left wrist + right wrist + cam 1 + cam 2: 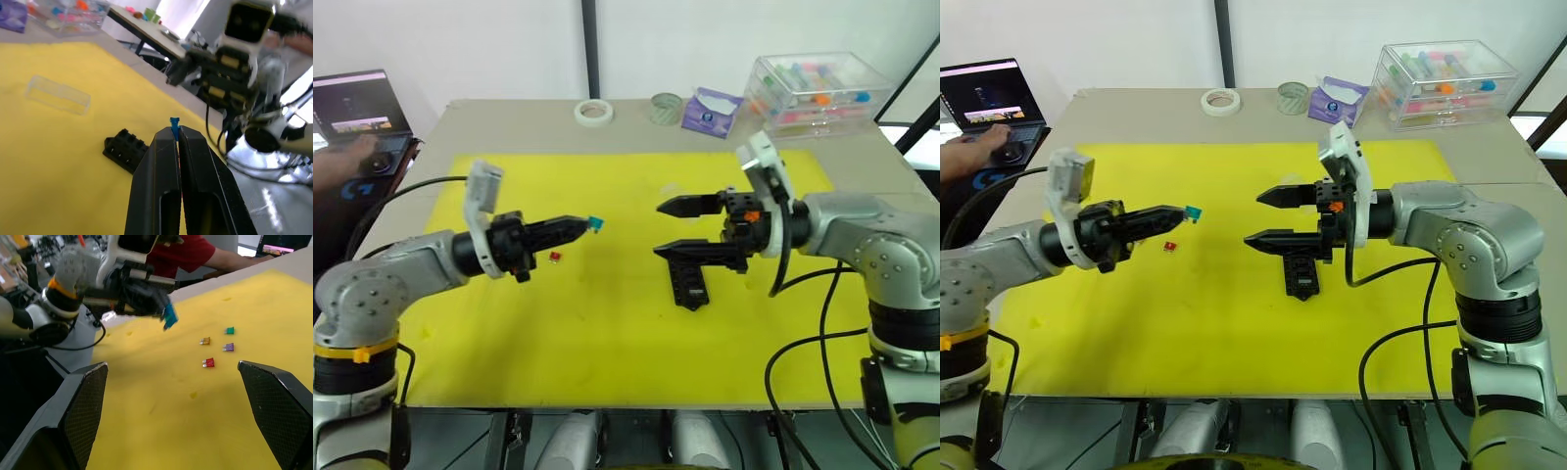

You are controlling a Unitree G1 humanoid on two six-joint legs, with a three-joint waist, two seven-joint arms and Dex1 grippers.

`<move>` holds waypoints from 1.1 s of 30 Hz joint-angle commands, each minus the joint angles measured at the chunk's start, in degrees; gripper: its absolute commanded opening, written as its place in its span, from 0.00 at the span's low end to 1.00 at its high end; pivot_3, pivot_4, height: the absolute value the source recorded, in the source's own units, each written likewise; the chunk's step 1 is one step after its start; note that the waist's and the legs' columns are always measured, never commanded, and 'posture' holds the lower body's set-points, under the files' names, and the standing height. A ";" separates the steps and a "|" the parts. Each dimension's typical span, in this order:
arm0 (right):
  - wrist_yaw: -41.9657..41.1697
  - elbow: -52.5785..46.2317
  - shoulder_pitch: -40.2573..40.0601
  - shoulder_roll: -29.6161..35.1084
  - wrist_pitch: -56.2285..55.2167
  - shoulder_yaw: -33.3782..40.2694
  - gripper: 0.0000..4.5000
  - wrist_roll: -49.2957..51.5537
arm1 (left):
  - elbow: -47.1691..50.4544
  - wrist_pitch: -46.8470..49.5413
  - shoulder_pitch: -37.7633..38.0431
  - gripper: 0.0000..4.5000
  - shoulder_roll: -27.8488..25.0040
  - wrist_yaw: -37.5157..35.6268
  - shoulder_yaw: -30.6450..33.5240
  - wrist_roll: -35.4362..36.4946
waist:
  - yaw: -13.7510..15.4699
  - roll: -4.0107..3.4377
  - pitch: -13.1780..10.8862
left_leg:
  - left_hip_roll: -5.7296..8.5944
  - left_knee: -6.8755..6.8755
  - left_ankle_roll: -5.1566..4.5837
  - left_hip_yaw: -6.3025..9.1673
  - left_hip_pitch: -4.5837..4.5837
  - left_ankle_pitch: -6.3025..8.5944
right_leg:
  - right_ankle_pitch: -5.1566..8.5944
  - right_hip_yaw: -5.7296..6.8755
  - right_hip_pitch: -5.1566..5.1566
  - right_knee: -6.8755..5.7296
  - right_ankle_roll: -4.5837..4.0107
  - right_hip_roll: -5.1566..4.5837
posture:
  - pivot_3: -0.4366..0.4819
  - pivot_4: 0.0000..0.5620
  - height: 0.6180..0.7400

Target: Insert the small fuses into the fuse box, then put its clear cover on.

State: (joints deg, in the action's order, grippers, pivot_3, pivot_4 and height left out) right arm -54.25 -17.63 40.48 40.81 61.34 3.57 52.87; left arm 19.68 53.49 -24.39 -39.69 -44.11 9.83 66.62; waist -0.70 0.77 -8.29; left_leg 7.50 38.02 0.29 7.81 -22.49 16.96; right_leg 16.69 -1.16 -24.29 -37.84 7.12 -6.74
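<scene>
My left gripper (579, 227) hovers over the yellow mat's left half, shut on a small blue fuse (595, 224) that sticks out of its tip (174, 122). A red fuse (555, 257) lies on the mat just below it. In the right wrist view, red (209, 363), orange (205, 340), purple (228, 347) and green (229, 330) fuses lie loose on the mat. The black fuse box (688, 284) lies near the mat's middle, under my right gripper (663, 229), which is open wide and holds nothing. The clear cover (57, 94) lies flat on the mat beyond the box.
The yellow mat (607, 333) covers most of the table. Along the far edge stand a large clear storage case (818, 90), a purple packet (710, 110), a roll of clear tape and a tape roll (594, 112). A laptop (357, 108) and a person's hand (337, 162) are at far left.
</scene>
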 commanded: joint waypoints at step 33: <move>-0.44 -1.78 1.34 -0.32 -4.73 -4.83 0.44 -3.65 | 1.36 -17.27 -4.28 0.00 6.35 -12.87 -8.98 -20.25 | 0.11 0.03 -0.02 | 0.00 0.05 0.00 0.01 -0.02 0.00 | 0.00 0.05 0.02 0.01 0.01 0.01 | 0.48 0.27 1.00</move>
State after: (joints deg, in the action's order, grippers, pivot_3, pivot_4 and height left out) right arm -54.37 -17.75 41.45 40.45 57.17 -1.80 48.77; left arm 20.18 37.18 -27.81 -33.44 -56.45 0.77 46.67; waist -0.59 0.81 -8.31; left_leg 7.51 38.06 0.28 7.82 -22.51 16.96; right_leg 16.68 -1.12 -24.27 -37.84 7.13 -6.72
